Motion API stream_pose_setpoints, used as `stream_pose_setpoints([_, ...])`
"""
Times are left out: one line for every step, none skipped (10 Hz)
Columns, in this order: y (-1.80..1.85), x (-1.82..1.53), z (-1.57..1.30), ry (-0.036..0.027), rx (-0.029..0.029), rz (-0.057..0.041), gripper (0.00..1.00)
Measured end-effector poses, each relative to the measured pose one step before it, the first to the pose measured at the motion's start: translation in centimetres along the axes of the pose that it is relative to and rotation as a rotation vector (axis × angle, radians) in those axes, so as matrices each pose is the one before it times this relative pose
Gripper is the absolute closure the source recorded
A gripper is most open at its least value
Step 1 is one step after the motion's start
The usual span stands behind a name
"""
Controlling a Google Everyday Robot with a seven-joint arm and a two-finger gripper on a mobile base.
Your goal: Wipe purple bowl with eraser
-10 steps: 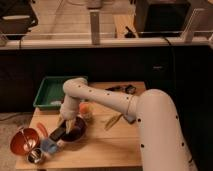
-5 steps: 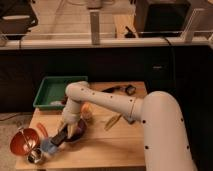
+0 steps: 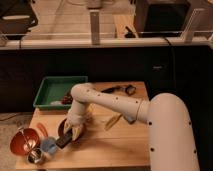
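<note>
The purple bowl (image 3: pixel 64 126) sits at the left of the wooden table and is mostly hidden under my gripper. Only its dark rim shows. My gripper (image 3: pixel 70 135) points down over the bowl's front-left part. It is shut on the eraser (image 3: pixel 62 141), a small dark block that sticks out toward the lower left at the bowl's front edge. The white arm reaches in from the right.
An orange-red bowl (image 3: pixel 23 140) stands at the front left, with a blue block (image 3: pixel 48 145) and a small metal cup (image 3: pixel 35 156) beside it. A green tray (image 3: pixel 56 91) is at the back left. A banana (image 3: pixel 112 121) lies mid-table, and dark tools (image 3: pixel 121 89) lie at the back.
My gripper has shifted a little across the bowl toward its front right, with the eraser in it. The other objects have not moved.
</note>
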Motion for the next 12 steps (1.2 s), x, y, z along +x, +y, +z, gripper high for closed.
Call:
stream_pose_setpoints([0.543, 0.764, -0.424, 0.01958, -0.00606, 0.01801, 1.00])
stream_pose_setpoints([-0.009, 0.475, -0.209, 0.01270, -0.00133, 0.00994, 1.00])
stream_pose_setpoints([-0.040, 0.659, -0.223, 0.01565, -0.00500, 0.01081, 1.00])
stream_pose_setpoints([-0.062, 1.198, -0.547, 0.01937, -0.00174, 0.01825, 1.00])
stream_pose_setpoints([-0.225, 0.760, -0.366, 0.01282, -0.00060, 0.00855, 1.00])
stream_pose_setpoints([-0.444, 0.650, -0.328, 0.01175, 0.00060, 0.00020, 1.00])
stream_pose_setpoints([-0.530, 0.375, -0.078, 0.00687, 0.00151, -0.00213, 1.00])
stream_pose_setpoints([-0.516, 0.180, -0.007, 0.00311, 0.00131, -0.00512, 1.00])
stream_pose_setpoints([-0.617, 0.019, 0.011, 0.00140, 0.00317, -0.00935, 1.00])
stream_pose_setpoints([-0.595, -0.140, 0.076, 0.00122, 0.00125, -0.00888, 1.00])
stream_pose_setpoints([-0.856, -0.445, 0.139, 0.00196, 0.00113, -0.02037, 1.00])
stream_pose_setpoints([-0.501, -0.103, -0.141, 0.00156, 0.00511, -0.01192, 1.00])
